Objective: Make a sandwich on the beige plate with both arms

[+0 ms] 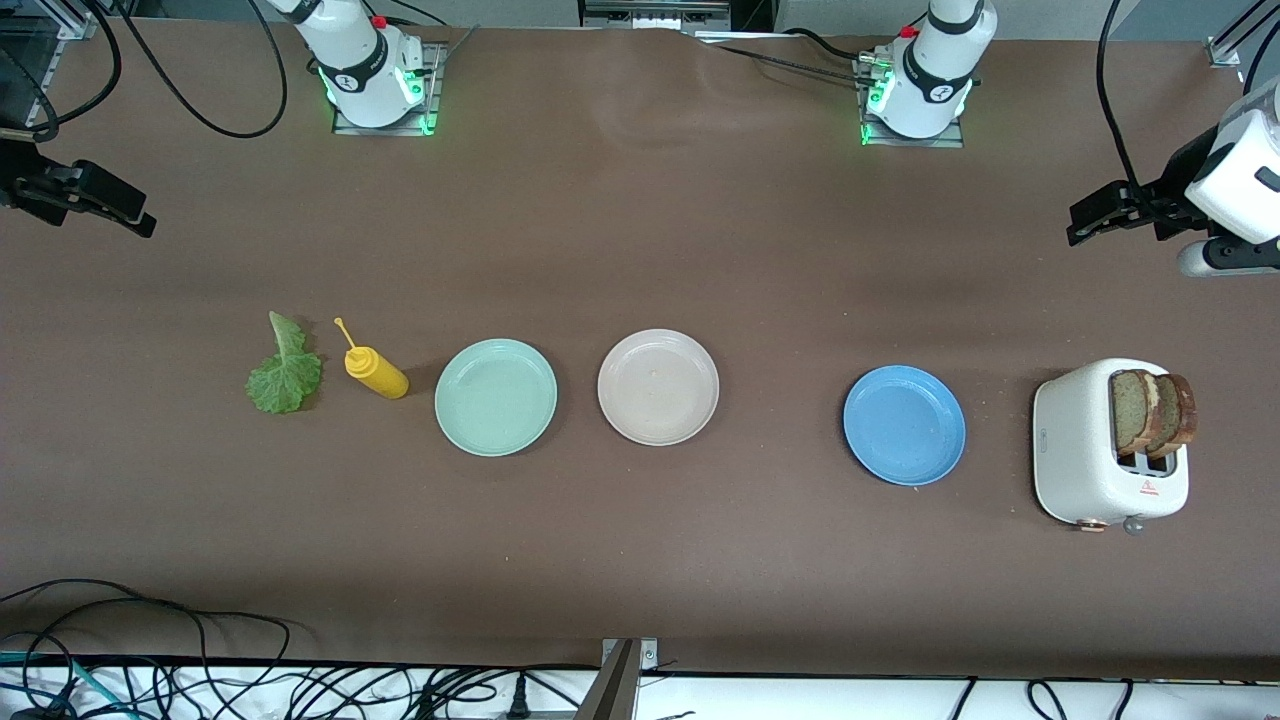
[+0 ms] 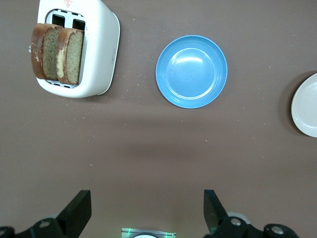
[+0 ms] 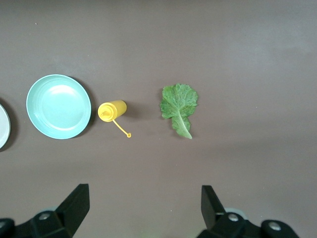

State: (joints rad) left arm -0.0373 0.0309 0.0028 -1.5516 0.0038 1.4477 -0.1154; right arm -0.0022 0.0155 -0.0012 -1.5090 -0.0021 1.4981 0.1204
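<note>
Table: brown tabletop [image 1: 640, 230], robot bases along its upper edge in the front view.
Beige plate: bare beige plate [image 1: 658, 387] at mid-table, the landmark for every place below.
Bread: two bread slices [image 1: 1152, 412] upright in a white toaster [image 1: 1105, 445], well toward the left arm's end from the plate, past a blue plate [image 1: 904, 425].
Lettuce: lettuce leaf [image 1: 284, 366] lying flat, well toward the right arm's end, past a mint-green plate [image 1: 496, 397] and yellow squeeze bottle [image 1: 375, 370].
Left gripper: left gripper [image 2: 147, 210] raised over bare table at the bread's end, fingers apart, holding nothing; the nearer arm for bread.
Right gripper: right gripper [image 3: 143, 208] raised over bare table at the lettuce's end, fingers apart, holding nothing.
Views: left wrist view shows the slices' broad faces side by side; right wrist view shows the leaf's stem pointing toward that gripper.
</note>
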